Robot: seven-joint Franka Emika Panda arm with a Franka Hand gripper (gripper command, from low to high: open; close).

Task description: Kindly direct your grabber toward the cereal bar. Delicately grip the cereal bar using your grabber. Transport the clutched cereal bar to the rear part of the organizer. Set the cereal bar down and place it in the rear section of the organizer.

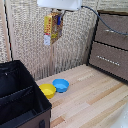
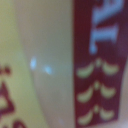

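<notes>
Aloft, short blue fingers [image 1: 59, 20] pinch the flat, glossy cereal bar [image 1: 52, 29].

Light wooden table [image 1: 95, 102] carries organizer [image 1: 20, 95]; yellow bowl [image 1: 48, 90]; blue bowl [image 1: 61, 85].

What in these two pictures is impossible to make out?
- Arm: the exterior view's top edge cuts it off above the pincer.
- Pincer fingers: small and blurred there; the wrist view shows none, filled by the cereal bar up close.
- Cereal bar print: too small in the exterior view, blurred in the wrist view.
- Organizer: cut by the exterior view's left and bottom edges.
</notes>
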